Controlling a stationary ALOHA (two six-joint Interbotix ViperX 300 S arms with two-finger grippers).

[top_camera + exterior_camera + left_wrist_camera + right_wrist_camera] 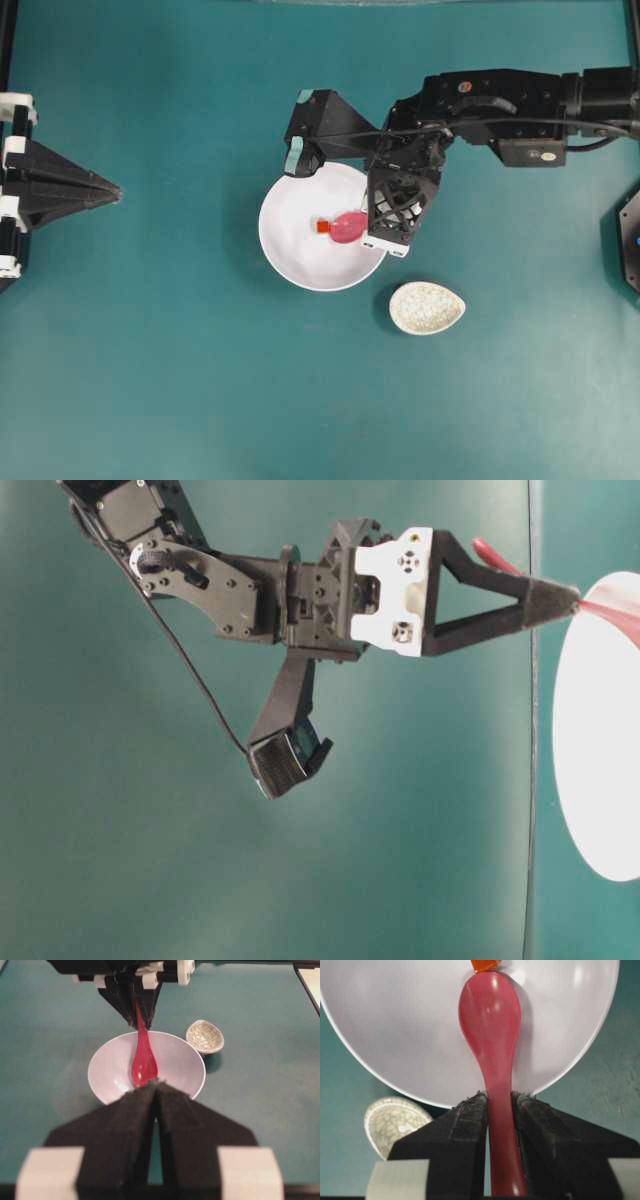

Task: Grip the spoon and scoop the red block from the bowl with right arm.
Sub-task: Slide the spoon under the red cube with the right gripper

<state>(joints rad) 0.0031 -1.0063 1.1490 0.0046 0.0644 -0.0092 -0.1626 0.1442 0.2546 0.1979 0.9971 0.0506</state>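
The right gripper (500, 1105) is pinched on the handle of the spoon (492, 1025): its two black padded fingers (467, 1125) press the handle from either side, held apart only by the handle's width. The spoon is glossy pink-red plastic, with a short straight handle that widens into a deep oval scoop carrying a soft highlight along its length. Beyond the fingers, the scoop reaches out over the inside of the bowl (380, 1025), a large, plain white round dish whose rim lies just ahead of the fingertips. At the very tip of the scoop, farthest from the fingers, sits the red block (485, 965), a tiny red-orange cube much smaller than the scoop; it appears to touch the scoop's front edge and rests on the bowl floor, not in the spoon. In the overhead view the cube lies just beside the scoop, near the bowl's middle

To one side of the fingers, just outside the bowl, a small speckled cream oval dish (392, 1122) stands on the teal counter (615, 1080)

Well apart from the bowl, at the counter's far edge, the left gripper (112, 190) hangs with its black fingers (185, 1125) pressed together tip to tip, holding nothing
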